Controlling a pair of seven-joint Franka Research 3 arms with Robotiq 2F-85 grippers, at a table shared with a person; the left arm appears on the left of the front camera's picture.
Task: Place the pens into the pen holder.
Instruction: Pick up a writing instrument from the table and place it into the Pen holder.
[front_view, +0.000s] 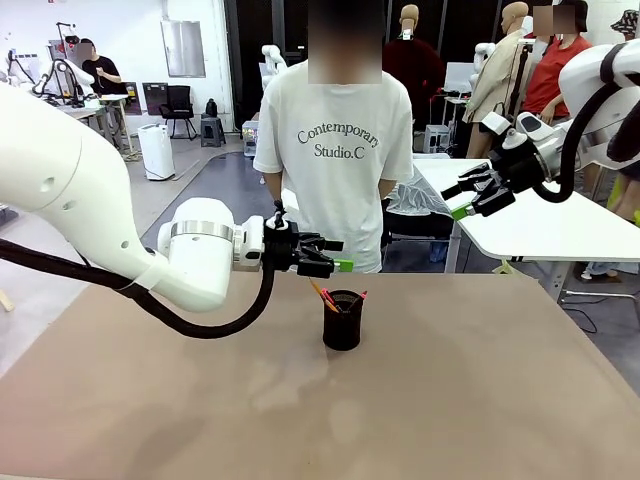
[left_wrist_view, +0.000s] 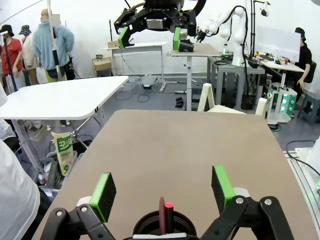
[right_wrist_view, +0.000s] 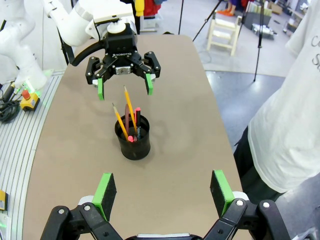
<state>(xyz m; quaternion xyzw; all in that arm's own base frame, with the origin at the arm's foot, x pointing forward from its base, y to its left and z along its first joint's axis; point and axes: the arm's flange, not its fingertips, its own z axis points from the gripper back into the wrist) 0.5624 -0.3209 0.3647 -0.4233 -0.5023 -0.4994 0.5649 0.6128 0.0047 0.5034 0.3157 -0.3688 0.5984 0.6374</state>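
We see the pens (right_wrist_view: 129, 120) standing in the pen holder (front_view: 342, 320) mid-table, leaning on its rim. Our left gripper (front_view: 340, 256) hangs wide open and empty just above them; our right gripper (front_view: 468, 198) waits far right, open, empty.

One small black wire-mesh cylindrical pen holder (right_wrist_view: 132, 138) stands on one brown desk (right_wrist_view: 170, 170). In it: two orange-yellow pencil-like sticks (right_wrist_view: 129, 104), one dark stick with a red end (right_wrist_view: 128, 125), one pinkish-red stick (right_wrist_view: 136, 117).

Front camera faces person; wrist cameras face each other, sharing pen holder (right_wrist_view: 132, 139).
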